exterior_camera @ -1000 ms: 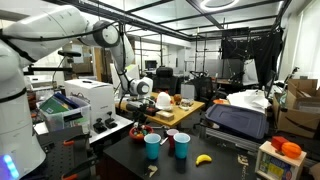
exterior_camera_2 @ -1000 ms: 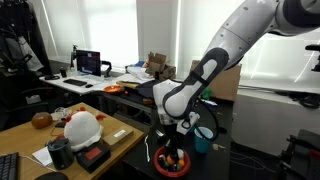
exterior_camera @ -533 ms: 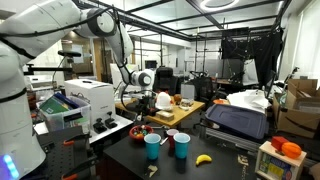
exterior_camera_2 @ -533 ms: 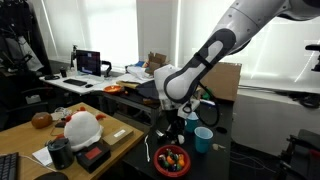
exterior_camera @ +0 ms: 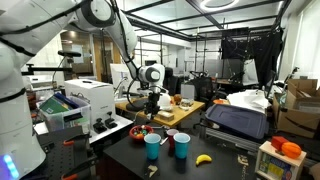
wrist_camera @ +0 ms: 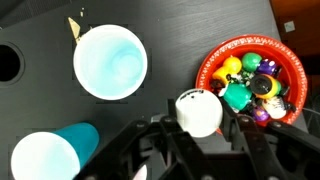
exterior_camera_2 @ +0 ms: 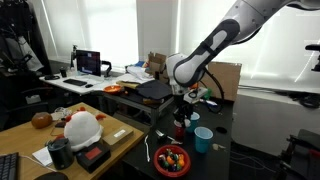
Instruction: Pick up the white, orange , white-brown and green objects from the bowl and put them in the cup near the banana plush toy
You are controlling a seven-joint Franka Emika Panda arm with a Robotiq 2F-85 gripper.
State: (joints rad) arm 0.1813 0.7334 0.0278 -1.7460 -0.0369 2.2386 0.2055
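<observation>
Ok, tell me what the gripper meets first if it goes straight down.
Probably bare black tabletop between the light blue cup and the red bowl, met by the white round object the gripper holds; depth is unclear and the bowl's rim is close.

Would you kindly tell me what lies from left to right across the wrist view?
Blue plastic cup, light blue plastic cup, white round object, shallow round red bowl.

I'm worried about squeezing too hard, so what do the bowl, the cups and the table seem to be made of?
Bowl: probably plastic, red with a thin, white-dotted rim.
Cups: likely plastic too, smooth pale blue, thin walls.
Table: dark matte board with faint streaks; laminate or painted wood, cannot tell.
</observation>
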